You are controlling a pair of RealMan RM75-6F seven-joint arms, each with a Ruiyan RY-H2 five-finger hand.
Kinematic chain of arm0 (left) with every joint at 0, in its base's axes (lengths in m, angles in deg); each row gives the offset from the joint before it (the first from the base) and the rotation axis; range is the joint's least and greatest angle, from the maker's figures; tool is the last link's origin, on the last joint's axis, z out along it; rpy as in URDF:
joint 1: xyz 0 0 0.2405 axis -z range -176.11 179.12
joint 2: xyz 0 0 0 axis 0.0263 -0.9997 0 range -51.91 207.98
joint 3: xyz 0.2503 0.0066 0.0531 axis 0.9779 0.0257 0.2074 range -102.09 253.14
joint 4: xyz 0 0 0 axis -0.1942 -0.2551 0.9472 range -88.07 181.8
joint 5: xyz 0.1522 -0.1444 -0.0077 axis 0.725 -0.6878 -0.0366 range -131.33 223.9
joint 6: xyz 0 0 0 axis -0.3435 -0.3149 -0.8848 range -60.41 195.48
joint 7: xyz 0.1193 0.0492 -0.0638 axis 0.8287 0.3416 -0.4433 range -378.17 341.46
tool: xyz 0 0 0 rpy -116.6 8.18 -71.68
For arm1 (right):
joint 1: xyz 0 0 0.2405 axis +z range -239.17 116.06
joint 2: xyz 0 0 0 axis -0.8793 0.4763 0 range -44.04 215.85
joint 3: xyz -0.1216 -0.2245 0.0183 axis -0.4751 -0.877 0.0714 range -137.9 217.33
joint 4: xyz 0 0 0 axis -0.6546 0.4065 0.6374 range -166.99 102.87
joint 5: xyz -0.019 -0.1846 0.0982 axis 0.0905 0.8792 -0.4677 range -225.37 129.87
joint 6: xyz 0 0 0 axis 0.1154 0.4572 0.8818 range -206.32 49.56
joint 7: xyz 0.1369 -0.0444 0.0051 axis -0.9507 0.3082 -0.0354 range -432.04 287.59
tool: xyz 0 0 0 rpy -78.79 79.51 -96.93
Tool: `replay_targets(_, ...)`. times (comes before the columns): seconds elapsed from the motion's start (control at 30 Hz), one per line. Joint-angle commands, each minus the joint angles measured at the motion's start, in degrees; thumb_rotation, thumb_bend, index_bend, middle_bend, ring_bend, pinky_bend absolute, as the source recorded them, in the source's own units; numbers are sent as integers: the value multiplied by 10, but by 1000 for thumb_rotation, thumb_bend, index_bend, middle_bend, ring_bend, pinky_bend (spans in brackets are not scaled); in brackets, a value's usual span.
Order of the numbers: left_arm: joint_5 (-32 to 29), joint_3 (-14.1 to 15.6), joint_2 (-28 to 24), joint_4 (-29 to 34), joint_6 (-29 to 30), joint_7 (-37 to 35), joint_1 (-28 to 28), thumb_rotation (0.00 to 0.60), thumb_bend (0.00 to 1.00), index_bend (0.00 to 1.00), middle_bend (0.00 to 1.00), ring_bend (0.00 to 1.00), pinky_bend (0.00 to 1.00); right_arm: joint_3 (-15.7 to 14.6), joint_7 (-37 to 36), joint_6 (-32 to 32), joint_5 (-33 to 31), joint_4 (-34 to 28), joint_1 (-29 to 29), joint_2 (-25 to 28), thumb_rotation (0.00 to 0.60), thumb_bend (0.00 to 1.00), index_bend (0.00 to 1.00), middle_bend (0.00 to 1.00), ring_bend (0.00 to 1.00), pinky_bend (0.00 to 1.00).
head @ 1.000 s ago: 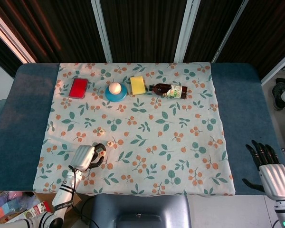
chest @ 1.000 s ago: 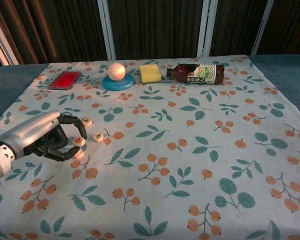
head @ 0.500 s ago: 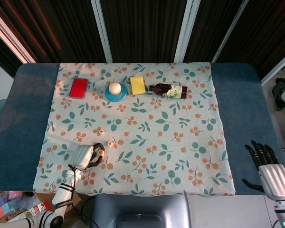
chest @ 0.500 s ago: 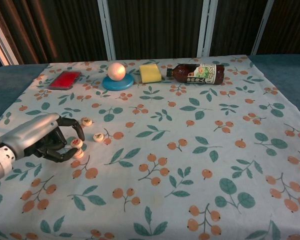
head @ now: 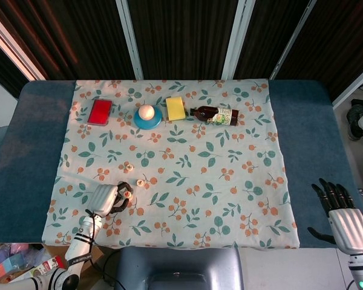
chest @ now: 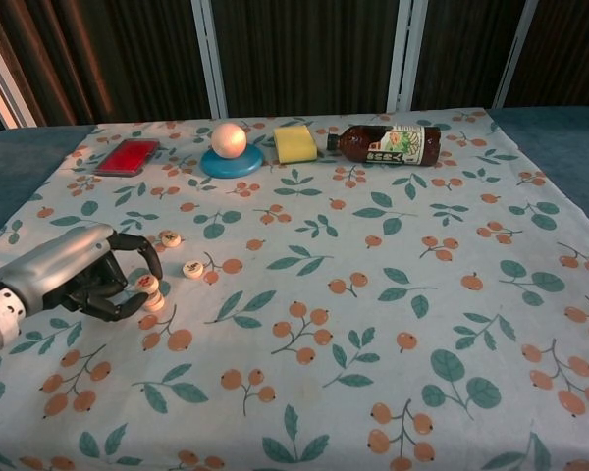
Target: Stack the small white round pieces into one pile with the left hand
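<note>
My left hand (chest: pixel 74 275) (head: pixel 106 199) sits low at the cloth's front left, fingers curled. It pinches a small white round piece (chest: pixel 147 286) (head: pixel 127 193) that rests on top of a second white piece (chest: pixel 155 301). Two more white pieces lie loose just beyond: one (chest: pixel 171 238) (head: pixel 129 165) further back and one (chest: pixel 192 268) (head: pixel 141 181) to the right of the hand. My right hand (head: pixel 343 217) hangs open off the cloth at the front right, fingers spread, holding nothing; only the head view shows it.
Along the back of the floral cloth (chest: pixel 373 294) stand a red flat box (chest: pixel 127 156), a blue dish with a white ball (chest: pixel 229 147), a yellow block (chest: pixel 295 143) and a brown bottle lying on its side (chest: pixel 388 144).
My left hand has moved slightly to the left and lowered the pinched piece onto the piece beneath it. The right hand has not moved.
</note>
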Motion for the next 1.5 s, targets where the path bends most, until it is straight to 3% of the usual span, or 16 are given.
replay_targets(0.03,-3,0,0,0,-4,1,0,600,437,436,1000,1000,1000,0,0,1,0,0,0,0,600,69,0,0,0,0)
replay_targets(0.5,9,-4,-6,9,8,-15,-1,600,434,368,1000,1000,1000,1,-3,3,0,0,-1,1,600,69,0,0,0,0)
replay_targets(0.73,-14,-56,10,5,15,-33,18,600,419,376,1000,1000,1000,0,-2,0,2,1,0,0,600,69,0,0,0,0)
replay_targets(0.9,-80,-105,34,-48,-30,6,59,600,416,387,1000,1000,1000,0,1,0,0,1,0,1,600,69,0,0,0,0)
replay_targets(1.07,-138,-128,60,-119,-87,28,95,600,408,390,1000,1000,1000,1,3,-2,-3,1,1,0,600,69,0,0,0,0)
replay_targets(1.27,-155,-133,97,-187,-113,22,121,600,406,390,1000,1000,1000,3,5,-5,-8,1,2,0,600,69,0,0,0,0)
replay_targets(1.5,-143,-126,113,-212,-109,13,131,600,403,391,1000,1000,1000,5,4,-8,-13,1,3,1,600,69,0,0,0,0)
